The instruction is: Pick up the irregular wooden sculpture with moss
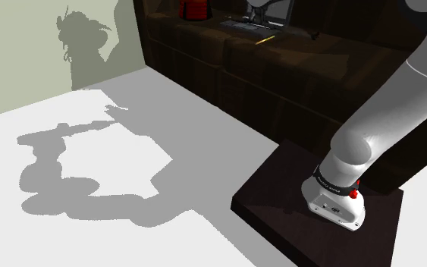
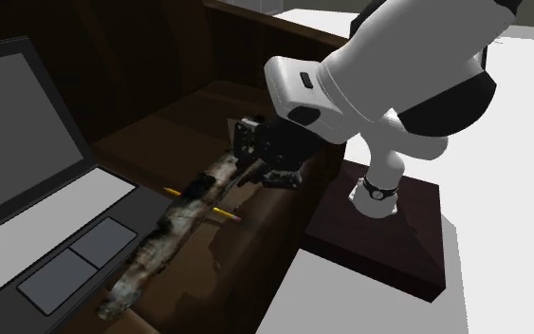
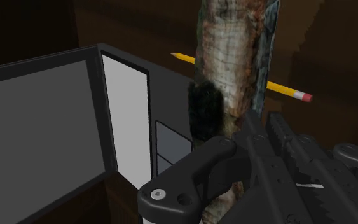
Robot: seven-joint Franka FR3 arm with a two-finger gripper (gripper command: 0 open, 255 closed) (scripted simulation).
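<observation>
As the arm bends over the dark brown couch (image 1: 280,68), its all-black two-finger gripper (image 2: 248,163) is clamped shut on one end of the long, knobbly, mottled grey-brown wooden sculpture (image 2: 174,223)! That piece is held up slantwise in the air, above the couch with the open dark-grey laptop (image 2: 56,228) and a yellow pencil (image 3: 285,90). It looks stiff and fairly light to me, but rough and uneven. Gripped this near the end, the far length could droop or twist. A hold nearer the middle would be steadier, I'd say.
</observation>
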